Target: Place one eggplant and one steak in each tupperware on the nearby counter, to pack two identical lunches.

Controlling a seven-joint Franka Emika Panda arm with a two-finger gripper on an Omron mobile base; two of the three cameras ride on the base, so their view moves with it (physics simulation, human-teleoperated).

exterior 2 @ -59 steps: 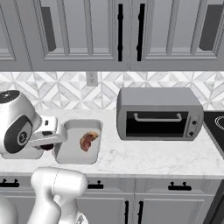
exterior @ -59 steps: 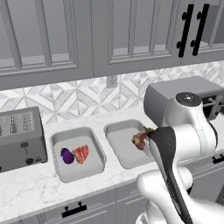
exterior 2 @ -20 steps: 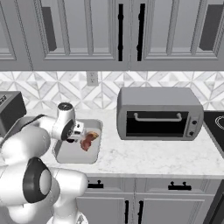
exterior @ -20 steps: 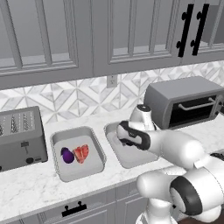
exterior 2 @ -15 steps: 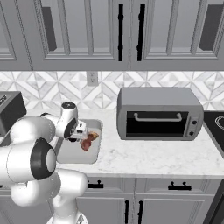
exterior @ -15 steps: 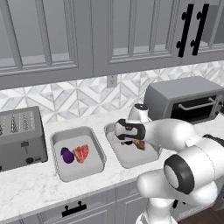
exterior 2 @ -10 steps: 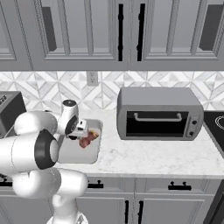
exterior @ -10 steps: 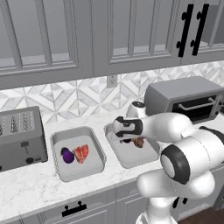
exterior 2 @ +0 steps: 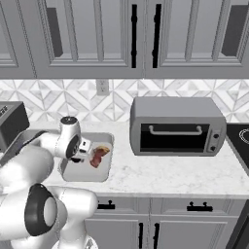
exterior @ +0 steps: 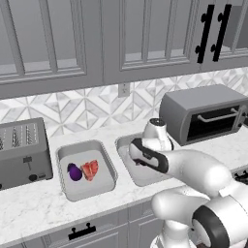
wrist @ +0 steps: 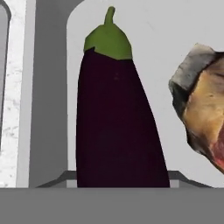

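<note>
The white arm's two-finger gripper (exterior 2: 81,151) is down inside the right-hand shallow light-grey rectangular tupperware (exterior: 127,143) on the white marble-look counter (exterior: 29,201); whether its jaws are spread or pinching cannot be told. In the hand view a long glossy dark-purple eggplant with a green cap (wrist: 117,122) stands just beside a red-brown steak slab (wrist: 205,113). The left tupperware (exterior: 109,166), near the grey slotted toaster (exterior: 22,152), holds a small purple eggplant (exterior: 74,172) touching a red steak (exterior: 90,169).

Eggplant (wrist: 118,118) and steak (wrist: 203,109) crowding tub (wrist: 175,35)

eggplant (wrist: 116,127) beside steak (wrist: 204,118) inside tupperware (wrist: 52,87).
</note>
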